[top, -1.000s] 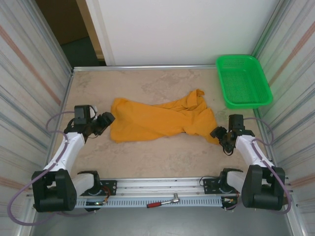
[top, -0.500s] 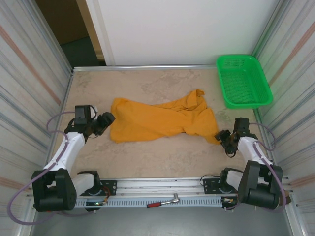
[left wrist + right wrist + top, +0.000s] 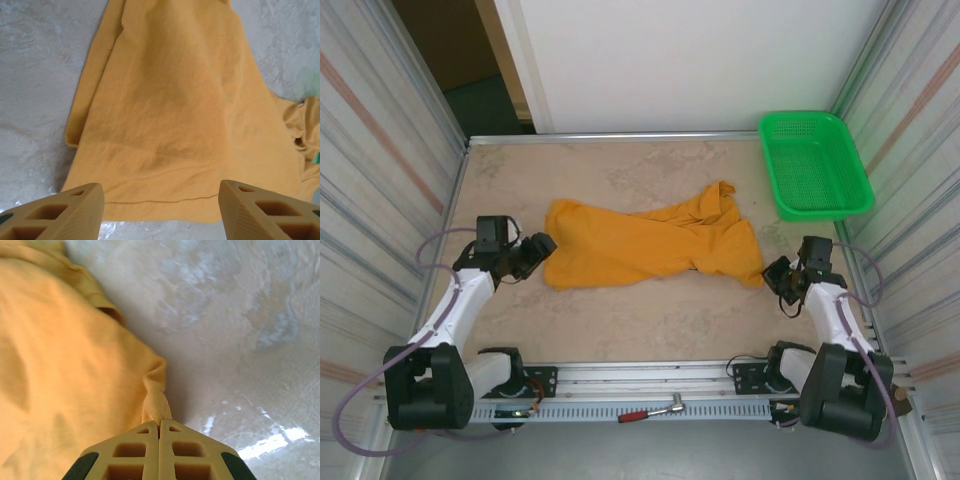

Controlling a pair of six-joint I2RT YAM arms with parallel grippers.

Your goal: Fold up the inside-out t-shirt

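Orange inside-out t-shirt [image 3: 640, 245] lies crumpled on the table [image 3: 620, 330], stretched crosswise, no print visible.

Right gripper [image 3: 159, 421]: at the shirt's right near corner. Jaws are pressed together on a twisted pinch of that corner's fabric. The rest of the shirt extends away from it.

Left gripper [image 3: 160, 189]: at the shirt's left end, jaws parted. The hem edge lies between the two fingers. Contact with the cloth cannot be told.

Green basket [image 3: 815, 165]: beyond the shirt's right end, apart from it.
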